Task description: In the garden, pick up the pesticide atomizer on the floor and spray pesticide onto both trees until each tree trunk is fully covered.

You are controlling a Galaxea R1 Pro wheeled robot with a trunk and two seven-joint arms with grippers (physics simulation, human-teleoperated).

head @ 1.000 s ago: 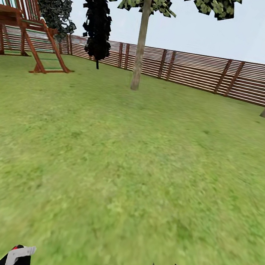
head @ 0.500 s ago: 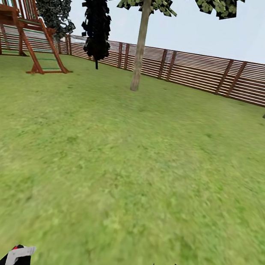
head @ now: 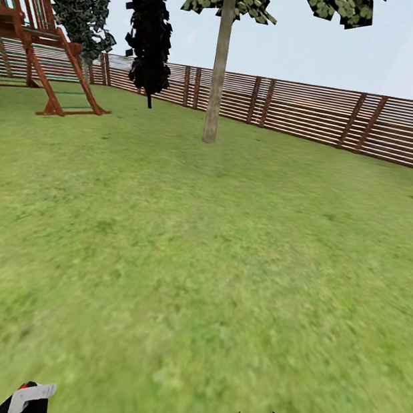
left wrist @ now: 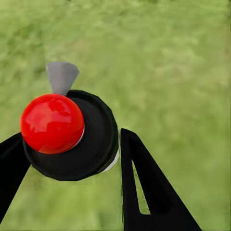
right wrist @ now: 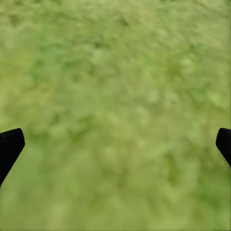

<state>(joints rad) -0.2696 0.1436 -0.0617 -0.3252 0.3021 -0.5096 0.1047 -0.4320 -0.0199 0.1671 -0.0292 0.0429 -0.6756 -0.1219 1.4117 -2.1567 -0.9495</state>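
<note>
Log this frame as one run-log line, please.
phase: on lawn, facing tree trunk | left gripper: shut on atomizer | right gripper: open, over grass | fence behind tree

Flat, even daylight under a pale sky (head: 395,57), with no cast shadows on the grass (head: 212,248). The lawn smears into soft blur near the lens, sharper toward the fence (head: 305,109). A bright glint sits on the red ball (left wrist: 52,123) between the left hand's fingers.
</note>
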